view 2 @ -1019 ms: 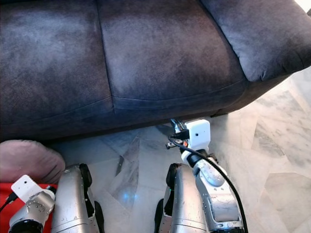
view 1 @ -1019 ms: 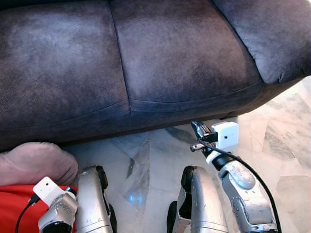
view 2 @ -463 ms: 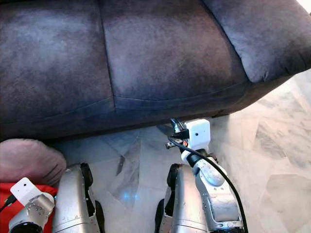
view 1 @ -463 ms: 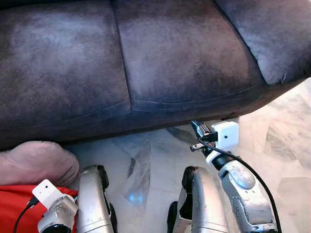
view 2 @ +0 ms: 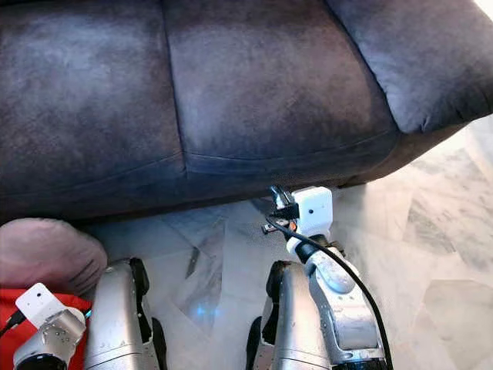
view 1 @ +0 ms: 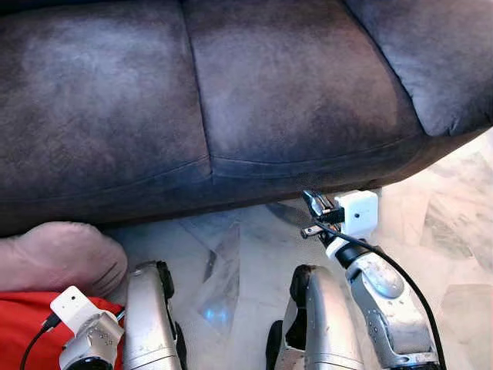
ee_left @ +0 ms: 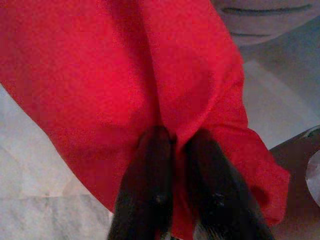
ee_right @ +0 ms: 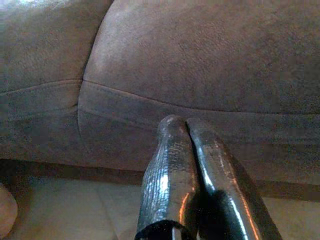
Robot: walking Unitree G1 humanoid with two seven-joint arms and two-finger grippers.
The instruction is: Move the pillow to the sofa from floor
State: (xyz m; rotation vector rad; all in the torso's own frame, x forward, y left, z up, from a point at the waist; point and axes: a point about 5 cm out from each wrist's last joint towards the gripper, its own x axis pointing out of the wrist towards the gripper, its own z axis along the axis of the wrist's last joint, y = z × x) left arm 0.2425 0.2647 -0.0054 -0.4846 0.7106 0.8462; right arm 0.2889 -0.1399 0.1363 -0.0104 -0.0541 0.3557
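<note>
I have the sofa (view 1: 231, 92) right ahead of me — dark grey, its seat cushions running across in front of the robot's knees. The red pillow (ee_left: 100, 75) is down on the marble floor (view 1: 231, 247), at the foot of the sofa toward its left end, low beside the robot's left leg. Between the pillow and the sofa front lies a second, pinkish-beige cushion (view 1: 58, 254), touching the sofa's base.

My left gripper (ee_left: 180, 140) has its two black fingers pressed together on a fold of the red pillow — fabric pinched between them, the cloth bunching up around the tips. The left wrist camera block (view 1: 75, 306) sits over the pillow.

My right gripper (ee_right: 186, 125) is held just in front of the sofa's lower front edge, by the middle of the right seat cushion; its fingers are closed against each other with nothing between them.
</note>
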